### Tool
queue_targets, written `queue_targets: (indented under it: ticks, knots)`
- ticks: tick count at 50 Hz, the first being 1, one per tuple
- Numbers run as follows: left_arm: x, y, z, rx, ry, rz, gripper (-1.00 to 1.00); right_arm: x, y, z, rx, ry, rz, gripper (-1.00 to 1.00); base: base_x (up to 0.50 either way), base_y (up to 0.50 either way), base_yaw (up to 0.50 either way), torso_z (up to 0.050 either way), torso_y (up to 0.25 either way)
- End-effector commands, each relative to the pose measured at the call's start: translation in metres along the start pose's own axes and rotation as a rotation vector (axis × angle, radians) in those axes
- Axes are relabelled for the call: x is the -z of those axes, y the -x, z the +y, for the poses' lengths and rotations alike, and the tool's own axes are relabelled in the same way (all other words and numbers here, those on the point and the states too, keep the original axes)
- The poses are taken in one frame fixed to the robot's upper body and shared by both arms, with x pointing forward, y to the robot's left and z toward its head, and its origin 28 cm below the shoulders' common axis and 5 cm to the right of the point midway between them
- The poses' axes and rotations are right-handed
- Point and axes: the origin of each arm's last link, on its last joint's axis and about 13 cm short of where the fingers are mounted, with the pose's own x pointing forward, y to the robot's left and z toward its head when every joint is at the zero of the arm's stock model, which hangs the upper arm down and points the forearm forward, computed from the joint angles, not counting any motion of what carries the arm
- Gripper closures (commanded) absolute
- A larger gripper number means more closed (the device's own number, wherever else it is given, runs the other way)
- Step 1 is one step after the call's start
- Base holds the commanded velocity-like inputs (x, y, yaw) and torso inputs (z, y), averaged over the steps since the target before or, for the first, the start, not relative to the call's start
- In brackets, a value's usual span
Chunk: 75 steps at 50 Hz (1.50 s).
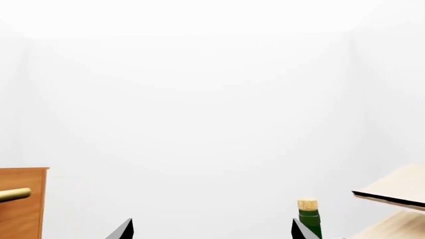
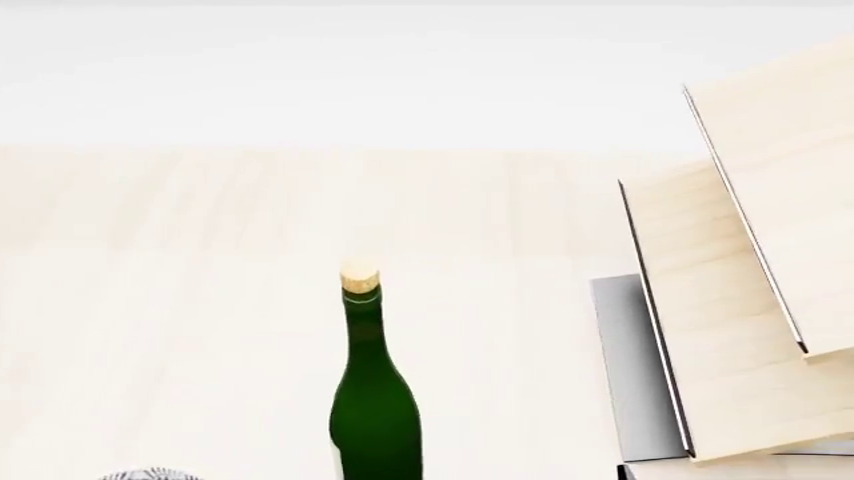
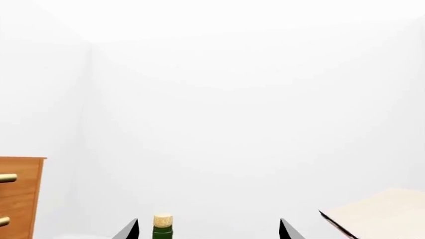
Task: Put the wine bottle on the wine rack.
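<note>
The wine bottle (image 2: 374, 400) stood upright on the light wood desk (image 2: 160, 300), near the middle of the desk's near part as the head view showed it, with its tan cork (image 2: 359, 277) on top and its lower body cut off by the frame. Nothing touched it. The label could not be seen from here.

To the robot's right of the bottle, apart from it, stood the wine rack (image 2: 721, 330): two pale boards tilted and stepped one behind the other, each with a dark strip along its edge, over a grey metal base (image 2: 634, 370). The rack reached toward the desk's right edge and ran out of view there. At the near edge of the desk, to the left of the bottle, a sliver of a patterned grey-white bowl (image 2: 150, 473) showed.

In the left wrist view the left gripper (image 1: 212, 230) showed only two black fingertips (image 1: 123, 230) set wide apart, holding nothing; the bottle's neck and cork stood beyond them, just by one tip, and whether it touched could not be told. In the right wrist view the right gripper (image 3: 209, 230) was likewise spread wide and empty, its fingertips (image 3: 129, 230) framing open space with the cork just inside one of them, farther off. Both wrist views also caught a brown wooden cabinet (image 1: 23, 204) with a brass handle (image 1: 15, 194) against the white wall.
</note>
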Motion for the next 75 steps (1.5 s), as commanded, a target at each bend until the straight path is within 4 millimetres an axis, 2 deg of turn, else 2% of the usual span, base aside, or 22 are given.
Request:
queue_targets:
  ticks: [1,75]
  knots:
    - [0.0004,0.0005,0.0002,-0.002,0.002,0.000,-1.00,0.0012,0.0005,0.0001,0.001,0.001,0.002,-1.00,0.00,-0.10,0.00,0.000,0.000]
    - [-0.0006,0.0007,-0.0003,0.006,-0.004,-0.002,-1.00,0.0002,-0.0008,-0.0002,0.000,0.001,0.000,-1.00,0.00,-0.10,0.00,0.000,0.000]
